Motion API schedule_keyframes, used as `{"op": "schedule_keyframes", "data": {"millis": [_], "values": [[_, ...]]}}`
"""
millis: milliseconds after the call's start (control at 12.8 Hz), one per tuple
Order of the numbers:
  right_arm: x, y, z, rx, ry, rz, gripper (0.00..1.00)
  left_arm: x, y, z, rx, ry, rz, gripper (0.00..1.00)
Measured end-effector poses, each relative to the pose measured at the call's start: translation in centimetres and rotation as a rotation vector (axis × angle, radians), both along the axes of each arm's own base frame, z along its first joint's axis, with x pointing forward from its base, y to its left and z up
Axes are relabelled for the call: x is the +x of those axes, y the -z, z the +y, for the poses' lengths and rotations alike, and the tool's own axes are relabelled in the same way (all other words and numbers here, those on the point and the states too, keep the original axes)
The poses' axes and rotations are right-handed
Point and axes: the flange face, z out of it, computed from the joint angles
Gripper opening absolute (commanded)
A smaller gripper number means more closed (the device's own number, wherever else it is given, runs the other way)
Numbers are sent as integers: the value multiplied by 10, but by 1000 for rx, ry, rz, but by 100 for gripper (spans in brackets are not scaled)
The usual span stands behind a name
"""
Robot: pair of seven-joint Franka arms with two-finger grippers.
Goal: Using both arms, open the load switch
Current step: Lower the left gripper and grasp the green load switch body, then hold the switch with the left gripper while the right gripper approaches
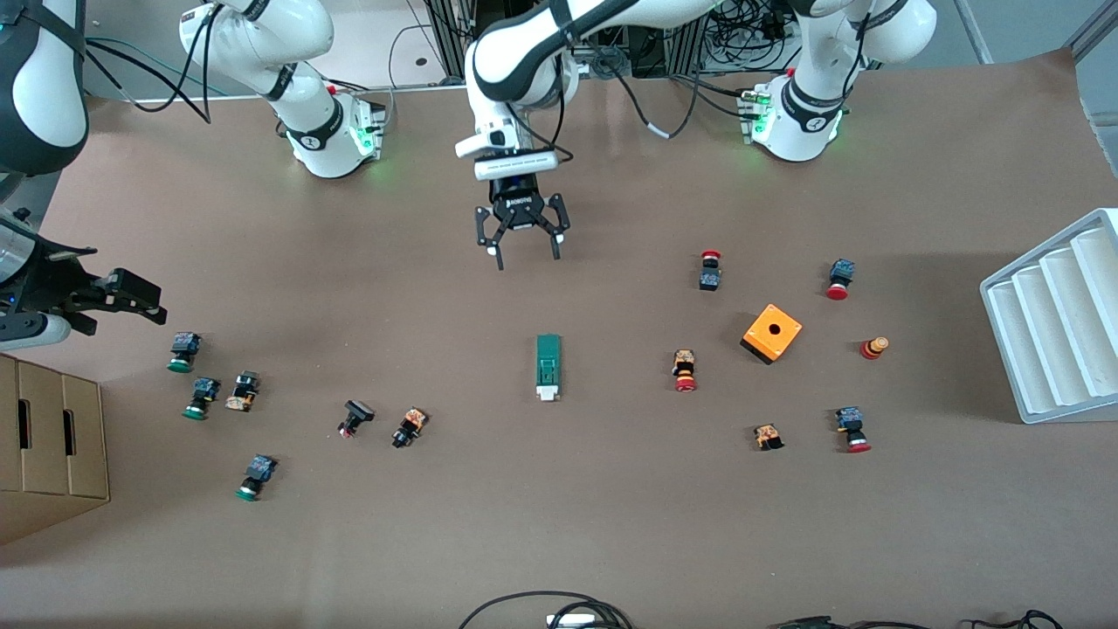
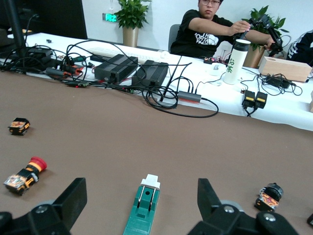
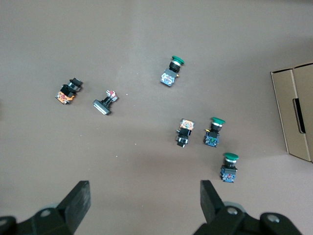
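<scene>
The load switch (image 1: 548, 367) lies flat mid-table, a narrow dark-green block with its white piece at the end nearer the front camera. My left gripper (image 1: 521, 247) hangs open above bare table, a little off the switch's green end. In the left wrist view the load switch (image 2: 143, 208) lies between the spread black fingers (image 2: 74, 196) of the left gripper (image 2: 140, 191), untouched. My right gripper (image 1: 144, 299) is open above the right arm's end of the table, over bare brown surface beside green-capped buttons (image 3: 229, 167). In its own view the right gripper (image 3: 144, 193) holds nothing.
An orange cube box (image 1: 771, 333) and red-capped push buttons (image 1: 685, 370) lie toward the left arm's end, before a white ribbed tray (image 1: 1057, 323). Green-capped buttons (image 1: 203, 397) and a cardboard box (image 1: 48, 445) sit at the right arm's end. Cables (image 1: 541, 607) lie at the front edge.
</scene>
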Motion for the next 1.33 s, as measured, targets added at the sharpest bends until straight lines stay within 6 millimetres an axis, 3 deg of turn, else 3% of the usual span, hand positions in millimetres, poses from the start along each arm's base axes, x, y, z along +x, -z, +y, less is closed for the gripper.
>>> {"op": "schedule_keyframes", "data": {"millis": [392, 705, 1097, 1333], "values": [[0, 1, 0, 0, 0, 1, 100, 9, 65, 3, 8, 53, -64, 100], [0, 3, 0, 0, 0, 4, 100, 31, 107, 15, 61, 107, -114, 100], [0, 7, 0, 1, 0, 6, 100, 38, 184, 37, 97, 142, -137, 100], [-1, 8, 0, 1, 0, 7, 100, 36, 204, 40, 113, 171, -152, 100]]}}
